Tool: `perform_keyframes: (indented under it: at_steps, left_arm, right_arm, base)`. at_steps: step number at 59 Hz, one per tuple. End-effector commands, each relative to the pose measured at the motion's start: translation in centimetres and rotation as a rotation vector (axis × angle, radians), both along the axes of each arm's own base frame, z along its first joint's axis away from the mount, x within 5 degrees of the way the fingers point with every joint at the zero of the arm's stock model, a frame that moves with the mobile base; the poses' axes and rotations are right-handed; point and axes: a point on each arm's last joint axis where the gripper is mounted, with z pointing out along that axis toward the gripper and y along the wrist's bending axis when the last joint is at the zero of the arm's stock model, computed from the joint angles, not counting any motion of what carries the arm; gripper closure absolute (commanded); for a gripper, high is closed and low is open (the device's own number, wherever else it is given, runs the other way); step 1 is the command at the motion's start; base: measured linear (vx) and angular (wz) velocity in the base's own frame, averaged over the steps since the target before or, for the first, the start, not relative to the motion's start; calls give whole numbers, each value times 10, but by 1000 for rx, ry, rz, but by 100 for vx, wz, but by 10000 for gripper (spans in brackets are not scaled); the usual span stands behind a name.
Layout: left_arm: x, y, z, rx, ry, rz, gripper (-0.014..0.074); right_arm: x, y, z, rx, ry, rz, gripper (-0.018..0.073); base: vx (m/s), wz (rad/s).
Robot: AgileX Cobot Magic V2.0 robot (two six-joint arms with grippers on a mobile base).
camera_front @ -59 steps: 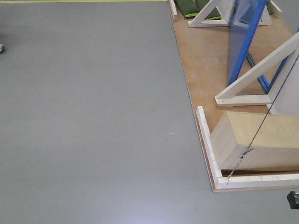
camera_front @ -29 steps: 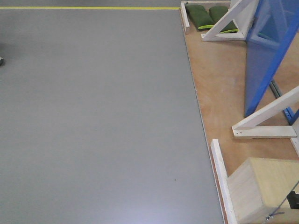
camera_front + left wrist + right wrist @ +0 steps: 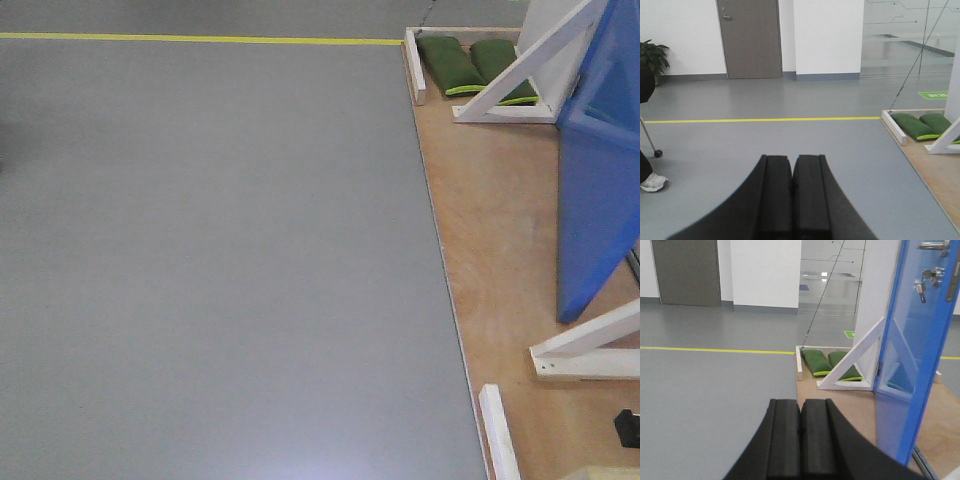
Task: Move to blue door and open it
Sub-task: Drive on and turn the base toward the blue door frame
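The blue door (image 3: pixel 598 190) stands upright on a plywood platform (image 3: pixel 490 230) at the right of the front view. In the right wrist view the blue door (image 3: pixel 912 365) rises at the right, with a silver lever handle (image 3: pixel 932 246) and a lock with keys (image 3: pixel 924 280) near its top. My right gripper (image 3: pixel 800 402) is shut and empty, pointing at the platform's edge left of the door. My left gripper (image 3: pixel 792 159) is shut and empty, above bare grey floor.
White wooden braces (image 3: pixel 520 75) prop the door frame, with another brace (image 3: pixel 585 350) nearer. Green sandbags (image 3: pixel 470 62) lie at the platform's far corner. A white border strip (image 3: pixel 498 430) edges the platform. A yellow floor line (image 3: pixel 200 39) runs across. A person's shoe (image 3: pixel 652 182) shows at left.
The front view has shifted forward and left: the platform and door slid down and right in frame, the wooden box left the view, and the yellow line moved lower in frame.
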Motion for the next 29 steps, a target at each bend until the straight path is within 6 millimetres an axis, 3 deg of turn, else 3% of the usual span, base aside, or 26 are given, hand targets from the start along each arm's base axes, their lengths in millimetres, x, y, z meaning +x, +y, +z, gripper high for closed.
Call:
perform_keyframes:
  at_steps: [1,29]
  left_arm:
    - [-3,-1,18,-2,-125,-6,524]
    - [-3,-1,18,-2,-125,-6,524]
  right_arm:
    - [-1,0,8,-21,-92,2,561]
    - [-1,0,8,-21,-92,2,561]
  base:
    - [48,3]
    - [46,1]
